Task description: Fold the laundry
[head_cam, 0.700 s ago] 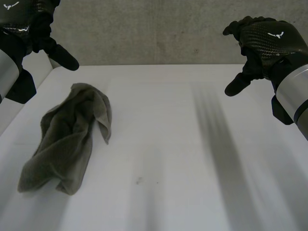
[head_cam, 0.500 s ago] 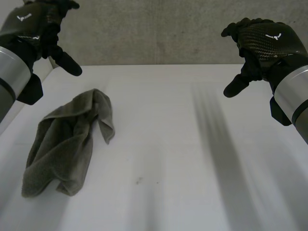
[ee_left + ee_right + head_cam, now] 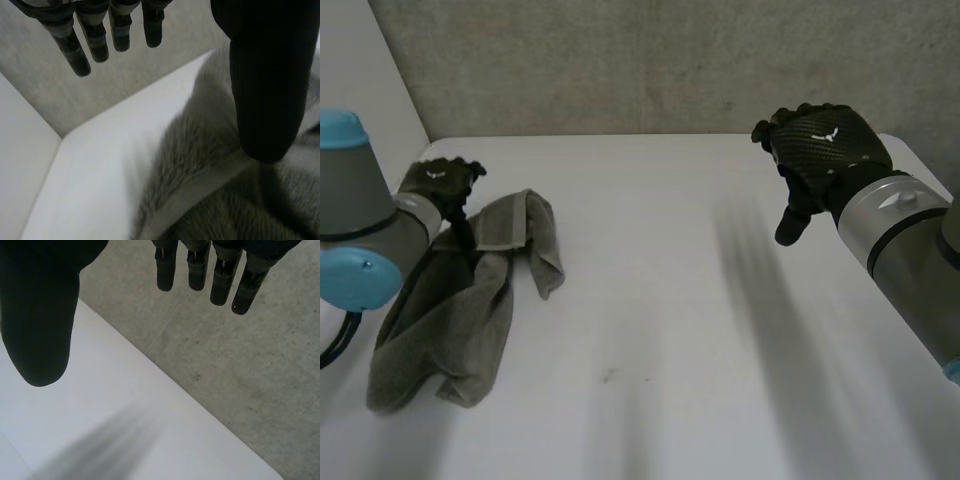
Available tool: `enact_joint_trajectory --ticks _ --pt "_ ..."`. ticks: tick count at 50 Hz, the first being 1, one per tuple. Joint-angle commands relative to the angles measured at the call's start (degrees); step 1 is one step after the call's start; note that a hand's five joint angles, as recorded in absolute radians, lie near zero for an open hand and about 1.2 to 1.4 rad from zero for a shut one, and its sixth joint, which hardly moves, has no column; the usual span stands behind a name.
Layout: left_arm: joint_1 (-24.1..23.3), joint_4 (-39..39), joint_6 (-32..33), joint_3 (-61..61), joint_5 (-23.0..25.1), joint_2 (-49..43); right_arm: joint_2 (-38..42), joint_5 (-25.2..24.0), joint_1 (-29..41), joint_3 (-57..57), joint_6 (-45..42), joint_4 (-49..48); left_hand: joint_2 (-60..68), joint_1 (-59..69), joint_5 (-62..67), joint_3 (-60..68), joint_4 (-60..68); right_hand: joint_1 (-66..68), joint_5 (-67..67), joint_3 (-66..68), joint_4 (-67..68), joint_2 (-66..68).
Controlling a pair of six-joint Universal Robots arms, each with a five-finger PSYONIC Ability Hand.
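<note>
A crumpled grey-green towel lies on the left part of the white table. My left hand hovers over the towel's far end, close to the table's back left corner. In the left wrist view its fingers are straight and its thumb hangs just above the towel, holding nothing. My right hand is open in the air over the table's right side, far from the towel. Its fingers and thumb are spread over bare table.
A concrete wall runs behind the table's back edge. A white side panel stands at the table's left. A small dark speck marks the table near the middle front.
My left hand has dropped from high at the back left to just above the towel's far end. My right hand has moved a little leftward and lower. The towel has barely shifted.
</note>
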Motion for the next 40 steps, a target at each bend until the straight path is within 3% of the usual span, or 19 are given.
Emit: enact_joint_trajectory --ticks 1,3,5,7,9,10,11,12,14,15,17,20,22,26,27,28,30,36,40 --pt "0.67 1.3 -0.22 0.1 -0.05 -4.21 2.19 0.11 -0.1 -0.39 -0.01 -0.13 26.81 27.34 26.35 26.73 27.03 -2.04 -3.0 -1.88 -3.29 -2.97" --pt "0.58 1.21 -0.31 -0.51 0.21 -4.13 2.72 0.02 -0.36 -0.65 -0.09 -0.13 63.76 64.29 63.3 63.67 63.98 -2.04 -3.0 -1.88 -3.29 -2.97" --pt "0.06 1.38 -0.66 -0.78 0.04 -3.6 2.72 0.02 -0.62 -1.0 -0.18 -0.13 68.75 69.29 68.29 68.67 68.98 -2.04 -3.0 -1.88 -3.29 -2.97" --pt "-0.83 1.47 -1.1 -0.96 0.04 -3.07 2.46 0.11 -0.8 -2.14 -0.18 -0.13 68.8 69.33 68.34 68.72 69.03 -2.04 -3.0 -1.88 -3.29 -2.97" --pt "-6.24 1.73 -1.54 -0.78 0.3 -0.71 2.28 0.02 -0.8 -2.59 -0.18 -0.13 68.8 69.33 68.34 68.72 69.03 -2.04 -3.0 -1.88 -3.29 -2.97" --pt "-6.28 1.74 -1.54 -0.78 0.3 -0.7 2.02 0.02 -1.15 -3.11 -0.18 -0.22 68.8 69.33 68.34 68.72 69.03 -2.04 -3.0 -1.88 -3.29 -2.97" --pt "-11.24 2.69 -1.54 -0.43 0.21 -0.26 1.93 0.02 -2.37 -3.73 -0.18 -0.31 68.8 69.33 68.34 68.72 69.03 -2.04 -3.0 -1.88 -3.29 -2.97" --pt "-11.29 2.7 -1.54 -0.43 0.21 -0.26 1.84 -0.06 -4.47 -4.25 -0.27 -0.13 68.8 69.33 68.34 68.72 69.03 -2.04 -3.0 -1.88 -3.29 -2.97" --pt "-19.86 6.55 -1.28 -0.25 0.13 -0.34 1.58 -0.24 -6.78 -4.52 -0.09 0.04 68.8 69.33 68.34 68.72 69.03 -2.04 -3.0 -1.88 -3.29 -2.97" --pt "-19.9 6.57 -1.28 -0.25 0.12 -0.34 1.14 -0.24 -8.08 -4.7 -0.01 0.04 68.8 69.33 68.34 68.72 69.03 -2.04 -3.0 -1.88 -3.29 -2.97" --pt "-25.94 8.93 -1.45 -0.43 -0.05 -1.39 0.52 -0.24 -9.33 -4.87 -0.01 0.04 68.8 69.33 68.34 68.72 69.03 -2.04 -3.0 -1.88 -3.29 -2.97" --pt "-28.78 9.65 -1.45 -0.34 -0.23 -2.63 -0.09 -0.33 -10.64 -5.23 0.08 0.04 68.8 69.33 68.34 68.72 69.03 -2.04 -3.0 -1.88 -3.29 -2.97" --pt "-33.42 10.52 -1.37 -0.08 -0.14 -4.9 -0.35 -0.42 -10.73 -5.31 -0.01 0.04 68.8 69.33 68.34 68.72 69.03 -2.04 -3.0 -1.88 -3.29 -2.97" --pt "-36.07 11.23 -1.1 0.1 -0.05 -6.5 -0.53 -1.29 -10.73 -5.23 0.08 0.13 68.8 69.33 68.34 68.72 69.03 -2.04 -3.0 -1.88 -3.29 -2.97" --pt "-36.59 11.4 -1.01 0.1 -0.14 -6.76 -0.53 -1.3 -10.73 -5.23 0.08 0.13 53.17 53.7 52.71 53.09 53.4 -2.04 -3.0 -1.88 -3.29 -2.97" --pt "-36.6 11.41 -1.01 0.1 -0.14 -6.76 -0.53 -1.47 -10.73 -5.14 0.08 0.13 53.01 53.55 52.55 52.93 53.24 -2.04 -3.0 -1.88 -3.29 -2.97" --pt "-36.78 11.14 -0.93 -0.08 -0.31 -6.32 -0.53 -1.47 -10.82 -5.14 0.17 0.13 10.46 10.99 10.0 10.38 10.69 -2.04 -3.0 -1.88 -3.29 -2.97" --pt "-36.16 10.7 -0.93 -0.6 -0.4 -2.45 -0.53 -1.3 -10.03 -4.88 0.26 0.48 1.2 1.74 0.74 1.12 1.43 -2.04 -3.0 -1.88 -3.29 -2.97" --pt "-32.66 9.91 -1.01 -4.02 -1.02 4.55 -0.09 -0.95 -9.86 -4.44 0.52 0.66 0.36 0.89 -0.1 0.28 0.59 -2.04 -3.0 -1.88 -3.29 -2.97"
